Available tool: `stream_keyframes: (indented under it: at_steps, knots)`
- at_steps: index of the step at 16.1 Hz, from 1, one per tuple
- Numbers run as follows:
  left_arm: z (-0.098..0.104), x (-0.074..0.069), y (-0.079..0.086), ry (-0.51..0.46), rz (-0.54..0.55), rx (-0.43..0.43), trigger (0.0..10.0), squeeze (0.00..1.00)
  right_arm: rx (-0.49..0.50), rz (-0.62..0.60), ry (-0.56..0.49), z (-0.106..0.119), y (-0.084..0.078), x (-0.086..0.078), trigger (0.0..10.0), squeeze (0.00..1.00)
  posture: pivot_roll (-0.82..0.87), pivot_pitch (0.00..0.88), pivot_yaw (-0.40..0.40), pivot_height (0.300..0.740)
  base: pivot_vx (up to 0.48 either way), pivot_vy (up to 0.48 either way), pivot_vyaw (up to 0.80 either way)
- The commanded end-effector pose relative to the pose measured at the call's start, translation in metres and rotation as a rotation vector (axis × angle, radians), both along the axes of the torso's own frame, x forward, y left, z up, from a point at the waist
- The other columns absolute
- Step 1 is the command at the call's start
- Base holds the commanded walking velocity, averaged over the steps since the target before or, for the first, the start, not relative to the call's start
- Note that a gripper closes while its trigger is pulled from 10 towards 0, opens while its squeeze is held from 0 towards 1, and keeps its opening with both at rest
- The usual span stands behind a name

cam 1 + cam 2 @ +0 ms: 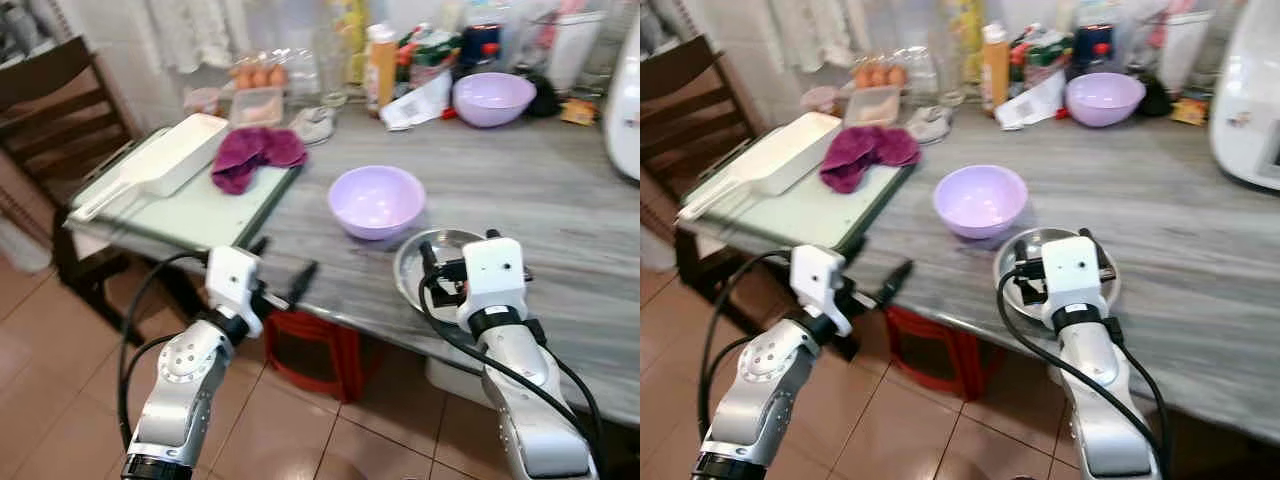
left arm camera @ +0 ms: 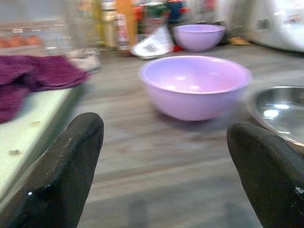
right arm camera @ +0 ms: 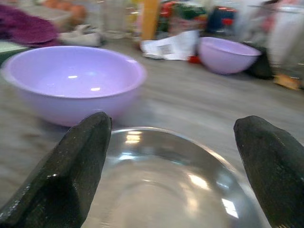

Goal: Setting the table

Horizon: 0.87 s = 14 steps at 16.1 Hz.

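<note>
A grey wood-grain tabletop [image 1: 560, 200] carries three bowls: two lilac plastic ones and one of shiny steel. The nearer lilac bowl [image 1: 377, 201] sits toward the front edge, upright. The second lilac bowl [image 1: 493, 99] stands well back, among the bottles and packets along the wall. The steel bowl [image 1: 432, 262] lies just beside the nearer lilac bowl, at the front edge of the tabletop.

The right tool [image 1: 462, 262] hangs over the steel bowl, its two black fingers [image 3: 78, 161] spread wide to either side of the bowl's rim in the right wrist view; whether they touch the rim cannot be told. The left tool [image 1: 282, 266] is at the tabletop's front edge, left of the nearer lilac bowl, fingers [image 2: 66, 166] also wide apart and holding nothing.

To the left lies one pale green cutting board [image 1: 200, 215] with one crumpled purple cloth [image 1: 253, 154] on its far corner and one white oblong tray [image 1: 165, 160] with a handle beside the cloth. One carton of eggs [image 1: 258, 76] sits behind them. A dark wooden chair [image 1: 55, 100] stands at the left end, and a red stool [image 1: 320, 350] shows under the tabletop.
</note>
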<state>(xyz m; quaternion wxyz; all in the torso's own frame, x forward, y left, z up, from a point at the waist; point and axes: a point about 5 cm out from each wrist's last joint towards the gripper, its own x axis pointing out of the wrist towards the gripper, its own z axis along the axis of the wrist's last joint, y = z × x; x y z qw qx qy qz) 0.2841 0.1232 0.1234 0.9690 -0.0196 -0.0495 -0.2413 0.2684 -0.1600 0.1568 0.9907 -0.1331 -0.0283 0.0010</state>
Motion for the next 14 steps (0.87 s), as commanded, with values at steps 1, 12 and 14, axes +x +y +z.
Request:
stream_keyframes:
  at_steps: [1,12,14]
  knots:
    - [-0.007,0.0,0.006,0.036,0.089,0.013,10.0,0.0,0.01,-0.012,-0.043,0.007,-0.003,-0.003,10.0,0.0,-0.25,0.069,0.12,0.74,0.0,0.0,-0.77]
    - [-0.004,0.02,0.023,0.049,0.363,0.093,10.0,0.0,0.04,0.025,-0.039,0.006,0.006,0.008,10.0,0.0,-0.22,0.05,0.108,0.74,0.0,0.0,-0.77]
    - [-0.004,0.022,0.019,0.058,0.364,0.097,10.0,0.0,0.059,0.025,-0.047,0.007,0.006,0.008,10.0,0.0,-0.22,0.048,0.109,0.74,0.0,0.0,-0.38]
